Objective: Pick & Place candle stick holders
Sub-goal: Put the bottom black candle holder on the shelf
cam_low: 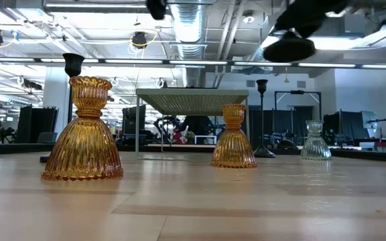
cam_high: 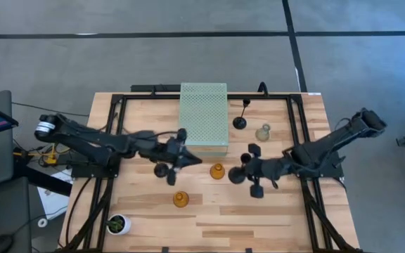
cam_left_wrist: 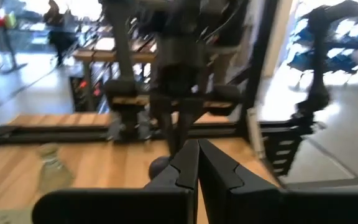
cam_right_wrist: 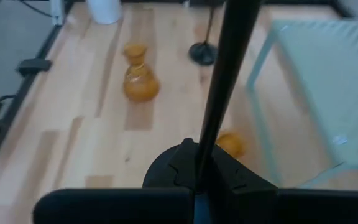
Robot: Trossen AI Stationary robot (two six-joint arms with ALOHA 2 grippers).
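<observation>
- High view: both arms work mid-table. The left gripper (cam_high: 177, 156) hangs by the green perforated block (cam_high: 204, 116), fingers shut on nothing above a standing black candle holder (cam_high: 163, 169), its base showing just beside them; the right gripper (cam_high: 253, 169) has its fingers clamped on another black candle holder (cam_high: 236, 176). Judged by the layout, the job is midway: a third black holder (cam_high: 240, 121), a pale holder (cam_high: 263, 132) and two amber holders (cam_high: 217, 171) stand loose, untouched. A white plant pot (cam_high: 118, 224) sits at the table (cam_high: 273, 218) corner.
- Low view: amber holders near (cam_low: 83, 131) and far (cam_low: 234, 137), pale one (cam_low: 315, 141) beyond; a black base (cam_low: 289, 49) hangs overhead (carried clear of the wood). Behind, an open workshop with ducts.
- Left wrist view: fingers (cam_left_wrist: 185, 171) nearly together; no stem between them.
- Right wrist view: fingers (cam_right_wrist: 182, 163) squeezed on a thin black stem (cam_right_wrist: 229, 68).
</observation>
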